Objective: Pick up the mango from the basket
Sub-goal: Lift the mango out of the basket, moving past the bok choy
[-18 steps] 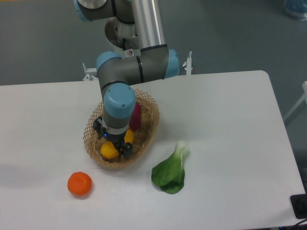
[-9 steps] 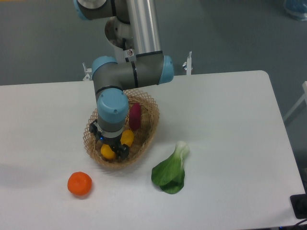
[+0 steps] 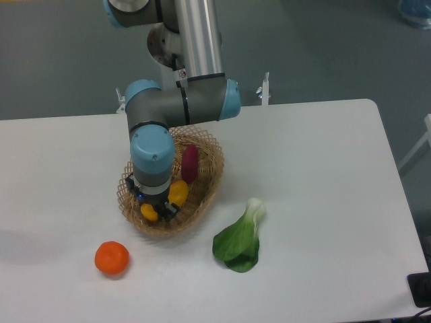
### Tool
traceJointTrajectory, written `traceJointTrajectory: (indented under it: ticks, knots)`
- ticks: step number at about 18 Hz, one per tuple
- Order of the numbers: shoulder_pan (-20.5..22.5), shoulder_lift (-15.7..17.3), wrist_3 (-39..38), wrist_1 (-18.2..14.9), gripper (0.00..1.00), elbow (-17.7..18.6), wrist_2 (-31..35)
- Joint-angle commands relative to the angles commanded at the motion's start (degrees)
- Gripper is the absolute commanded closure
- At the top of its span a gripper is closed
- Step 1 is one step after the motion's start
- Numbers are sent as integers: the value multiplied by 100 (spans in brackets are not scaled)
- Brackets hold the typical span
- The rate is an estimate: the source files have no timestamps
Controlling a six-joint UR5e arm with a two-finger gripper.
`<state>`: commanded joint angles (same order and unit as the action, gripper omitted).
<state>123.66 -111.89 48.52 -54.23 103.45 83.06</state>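
— While the two-finger pincer (image 3: 153,210) sits low in the oval tan wicker basket (image 3: 209,168), where lies the smooth yellow-orange mango (image 3: 178,192)?

— Inside, touching the pincer, beside a dark red tuber (image 3: 190,163). Pincer spread: open, but how far, cannot tell. Advise centring across the fruit's narrow width, clear of the lattice rim, before lifting.

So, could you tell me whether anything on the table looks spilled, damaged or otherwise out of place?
Nothing stands out. The basket sits flat, holding the mango and a dark red tuber, with the gripper down inside it. The orange and the leafy green lie intact on the table.
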Motion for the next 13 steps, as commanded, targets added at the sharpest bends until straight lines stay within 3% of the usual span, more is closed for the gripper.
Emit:
traceJointTrajectory:
  ticks: [4,10,13]
  knots:
    - [114,176,53,-9,63,-18,9]
    - [650,343,53,0,63,-184,18]
    - [1036,352,53,-9,63,-439,9]
